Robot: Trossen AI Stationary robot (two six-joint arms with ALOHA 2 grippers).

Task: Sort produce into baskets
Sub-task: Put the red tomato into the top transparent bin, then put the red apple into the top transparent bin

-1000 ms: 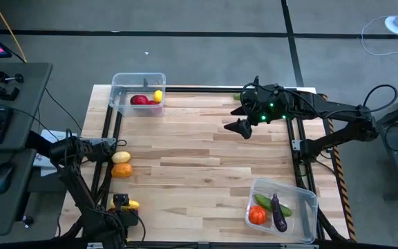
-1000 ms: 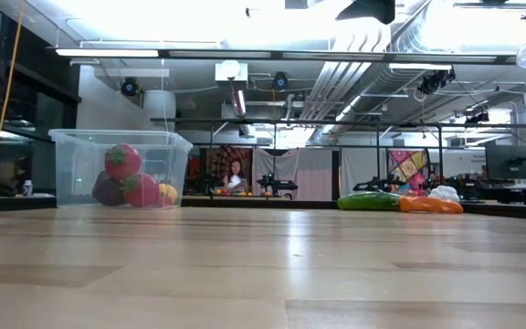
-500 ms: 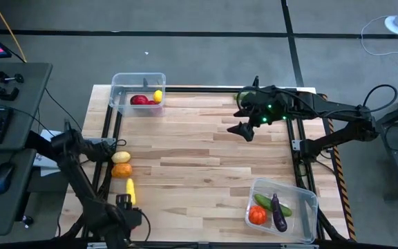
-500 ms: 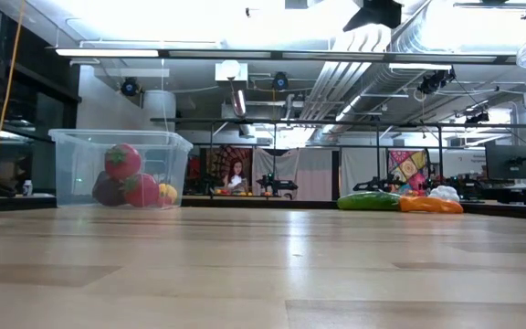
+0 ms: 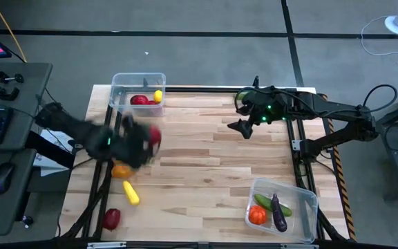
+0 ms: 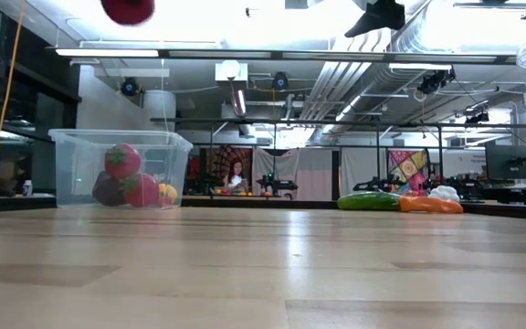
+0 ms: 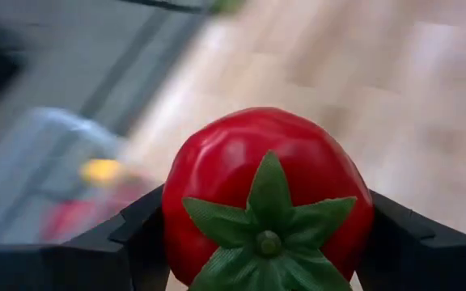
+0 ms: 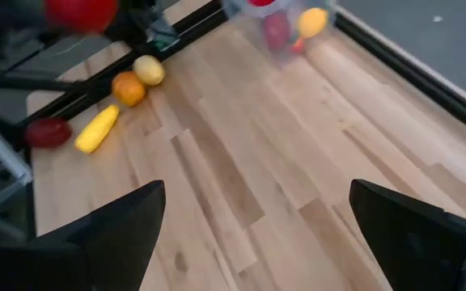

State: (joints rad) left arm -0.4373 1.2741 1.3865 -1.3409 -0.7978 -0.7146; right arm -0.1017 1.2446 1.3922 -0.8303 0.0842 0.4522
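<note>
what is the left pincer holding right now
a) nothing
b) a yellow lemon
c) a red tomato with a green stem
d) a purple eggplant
c: in the left wrist view the left pincer has its two dark fingers closed against either side of a red tomato with a green leafy stem.

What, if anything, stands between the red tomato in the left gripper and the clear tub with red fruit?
Nothing visible does. The left gripper carries the red tomato above bare wood, with the clear plastic tub just beyond, its top open.
</note>
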